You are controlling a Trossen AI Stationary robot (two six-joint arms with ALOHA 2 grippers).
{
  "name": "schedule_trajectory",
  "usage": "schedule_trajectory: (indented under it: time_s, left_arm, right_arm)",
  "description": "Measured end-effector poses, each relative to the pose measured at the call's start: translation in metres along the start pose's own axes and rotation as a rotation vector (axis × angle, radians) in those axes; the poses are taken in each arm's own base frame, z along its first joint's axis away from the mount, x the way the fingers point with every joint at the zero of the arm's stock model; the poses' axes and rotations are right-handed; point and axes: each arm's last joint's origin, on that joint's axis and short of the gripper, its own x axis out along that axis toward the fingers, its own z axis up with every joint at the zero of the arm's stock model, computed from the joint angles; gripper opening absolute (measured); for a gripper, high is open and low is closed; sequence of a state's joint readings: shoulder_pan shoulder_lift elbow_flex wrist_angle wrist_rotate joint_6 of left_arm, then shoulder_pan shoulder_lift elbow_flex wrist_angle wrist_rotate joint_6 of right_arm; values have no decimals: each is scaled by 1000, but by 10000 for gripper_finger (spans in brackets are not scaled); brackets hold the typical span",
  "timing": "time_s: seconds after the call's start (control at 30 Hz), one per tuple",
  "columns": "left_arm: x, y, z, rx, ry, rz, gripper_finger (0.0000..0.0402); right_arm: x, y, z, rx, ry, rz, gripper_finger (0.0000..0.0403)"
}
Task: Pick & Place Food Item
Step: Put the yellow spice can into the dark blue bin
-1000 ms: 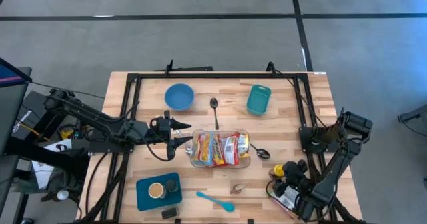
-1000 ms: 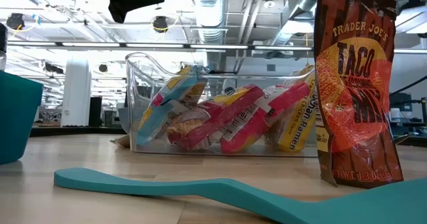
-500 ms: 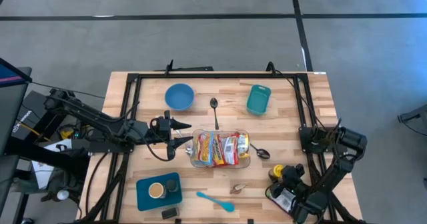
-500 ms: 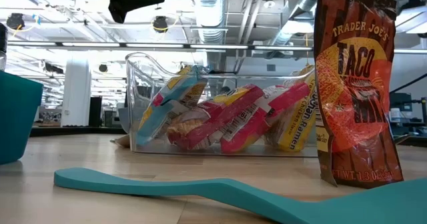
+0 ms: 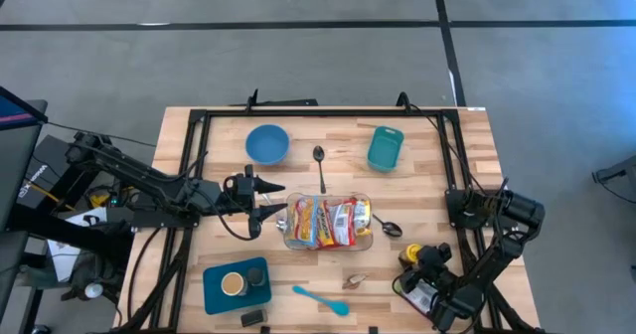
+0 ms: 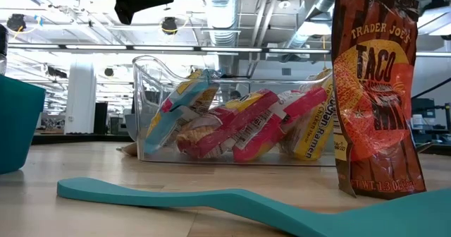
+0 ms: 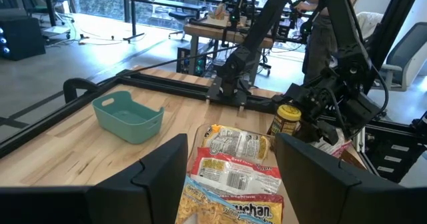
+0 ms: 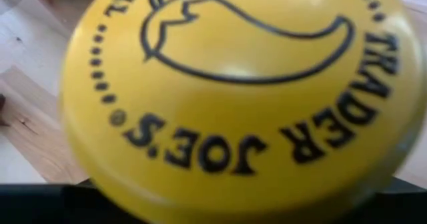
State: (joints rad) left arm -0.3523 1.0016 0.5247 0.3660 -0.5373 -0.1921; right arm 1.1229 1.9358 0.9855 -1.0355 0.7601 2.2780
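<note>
Right gripper (image 5: 429, 266) sits low at the lower right of the high view, bunched up w/ a yellow-lidded jar (image 5: 434, 255) near the table's right edge. In the right wrist view the jar's yellow lid (image 8: 247, 91) fills nearly the whole frame, so it's very close to the camera. Can't tell if the fingers are apart or clamped on the jar; they're hidden.

Left gripper (image 5: 275, 199) hangs at centre-left of the high view, fingers apart, tips just beside the left end of the clear bin (image 5: 329, 222). In the left wrist view both dark fingers (image 7: 157, 178) frame the noodle packs (image 7: 231, 173), w/ nothing between them.

The clear bin is mid-table in the high view, packed w/ red/yellow noodle packs. The low view shows them leaning inside its clear walls (image 6: 155, 103).

Other stuff on the wood table (image 5: 427, 165), high view:
- blue bowl (image 5: 266, 144), upper left
- teal tub (image 5: 385, 148), upper right
- spoon (image 5: 319, 161) between those two
- 2nd spoon (image 5: 388, 228) touching the bin's right end
- blue tray (image 5: 214, 288) w/ a round thing on it, lower left
- teal spatula (image 5: 320, 299), bottom centre
- taco seasoning packet (image 6: 374, 89), standing upright at the right of the low view, near the camera
</note>
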Motion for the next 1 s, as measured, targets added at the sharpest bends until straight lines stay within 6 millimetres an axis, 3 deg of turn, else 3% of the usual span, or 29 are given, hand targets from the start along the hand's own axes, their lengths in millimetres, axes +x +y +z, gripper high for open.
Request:
schedule_trajectory:
  time_s: [0.2, 0.5, 0.73, 1.0]
  left_arm:
    - [0, 0, 0, 0, 0, 0, 218]
    - [0, 0, 0, 0, 0, 0, 218]
    - [0, 0, 0, 0, 0, 0, 218]
    - [0, 0, 0, 0, 0, 0, 218]
  right_arm:
    - [0, 0, 0, 1, -9, 8, 262]
    - [2, 2, 3, 6, -34, 16, 210]
    - [5, 4, 5, 16, -33, 5, 226]
    - [5, 4, 6, 16, -33, 3, 206]
